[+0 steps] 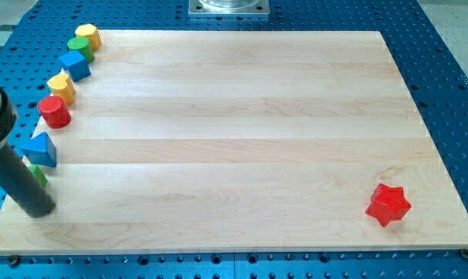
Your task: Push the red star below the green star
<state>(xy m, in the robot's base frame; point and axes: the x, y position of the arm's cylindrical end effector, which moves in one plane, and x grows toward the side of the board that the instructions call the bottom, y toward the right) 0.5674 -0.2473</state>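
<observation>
The red star [388, 204] lies near the board's bottom right corner. A green block [39, 177], mostly hidden behind my rod, sits at the board's left edge; its shape cannot be made out. My tip [37, 211] rests at the bottom left of the board, just below that green block and far to the left of the red star.
A row of blocks runs along the left edge: yellow hexagon [87, 36], a green block [78, 46], blue cube [75, 67], a yellow block [61, 86], red cylinder [54, 112], blue triangle [40, 149]. The wooden board [234, 139] lies on a blue perforated table [451, 70].
</observation>
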